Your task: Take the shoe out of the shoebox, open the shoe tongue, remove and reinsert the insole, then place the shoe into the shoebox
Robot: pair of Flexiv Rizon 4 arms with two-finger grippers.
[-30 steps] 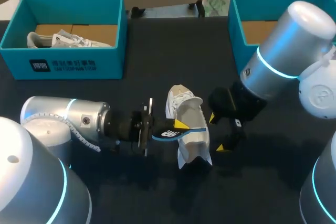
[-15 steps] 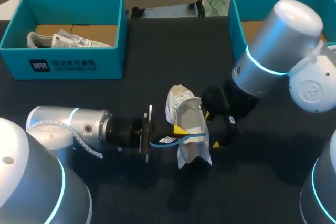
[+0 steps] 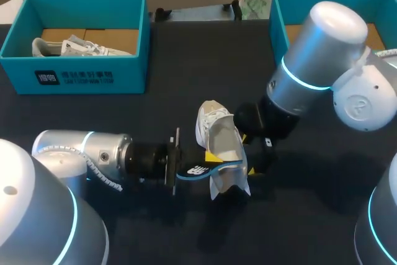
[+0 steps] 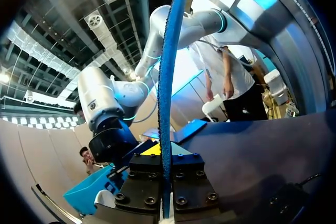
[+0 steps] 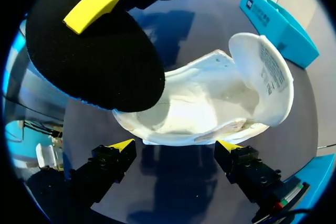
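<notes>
Shoe [image 3: 220,144] out on table [image 3: 186,79], tongue open, well apart from shoebox [image 3: 278,29]. Insole [image 4: 167,93] looks out, beside shoe, pinched in my L gripper [image 4: 167,179]. R gripper [image 5: 177,150] spread, just over shoe. Left to do: reinsert insole, rebox.

Black table [image 3: 198,60]: left shoebox [image 3: 87,74], right shoebox [image 3: 279,29] at back; white shoe [image 3: 226,147] centre.

A white shoe [image 3: 223,153] lies in the middle of the dark counter [image 3: 186,66]. The left pincer [image 3: 208,158] comes from the left and grips a blue-edged insole [image 3: 195,170] just at the shoe's left side. The right pincer [image 3: 249,153] stands close to the shoe's right side, its yellow tips apart. At the far left, a teal shoebox [image 3: 80,76] contains another shoe [image 3: 77,46]. A second teal box [image 3: 291,23] stands at the far right.
</notes>
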